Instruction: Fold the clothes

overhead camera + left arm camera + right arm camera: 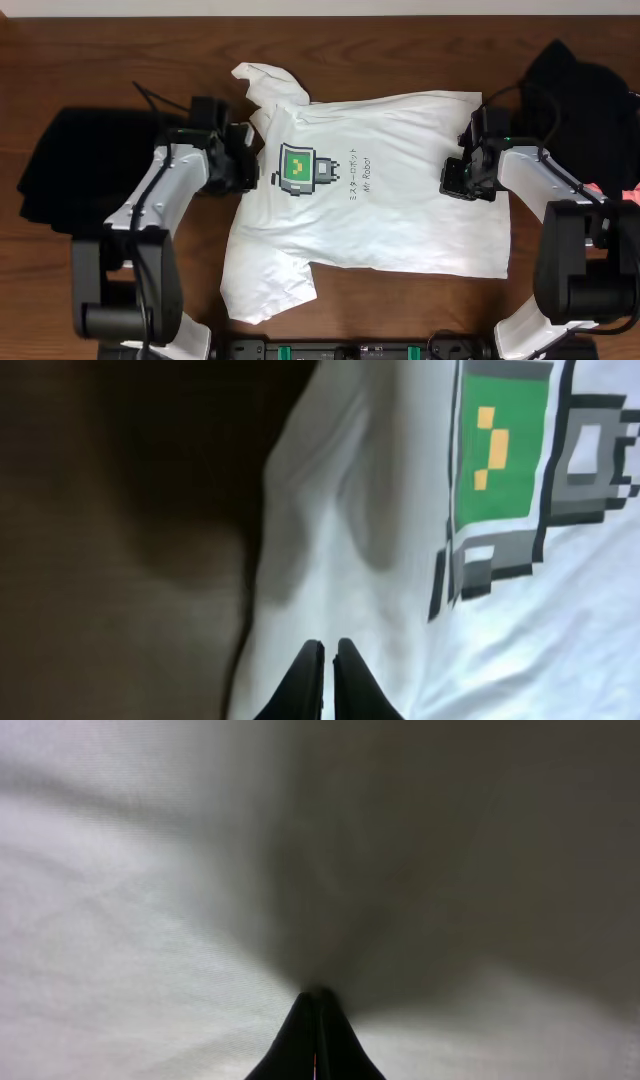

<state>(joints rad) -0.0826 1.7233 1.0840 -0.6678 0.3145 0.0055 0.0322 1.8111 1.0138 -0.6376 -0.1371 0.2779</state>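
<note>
Nearest the arm bases (110, 310), toward the front of the table (400, 310), one short sleeve (268, 292) of the white T-shirt (400, 215) lies spread toward the robot. The shirt rests flat, print (300, 168) upward, neck end to the robot's left and hem to its right. Midway back, on the shirt's long centre line, the right claw is down on the cloth and the left is raised a little. The left gripper (328, 652) has its fingers pressed together at the neck edge, beside the pixel robot, and a ridge of cloth running into the tips suggests a pinch on the shirt. The right gripper (318, 998) is likewise closed, near the hem, and creases fanning out from its tips show white fabric caught between them. Judged from this pose, the step in hand is a lengthwise fold or a straightening pull. To do it well, both arms should rise together and level, keeping the cloth between them lightly taut without tugging it out of either pinch, so that the near half can be laid over the far half, sleeve meeting sleeve. Farther back lies the second sleeve (268, 82); off to the sides lie a black garment (70, 170), a second black garment (575, 80) and a pink garment (632, 192).
</note>
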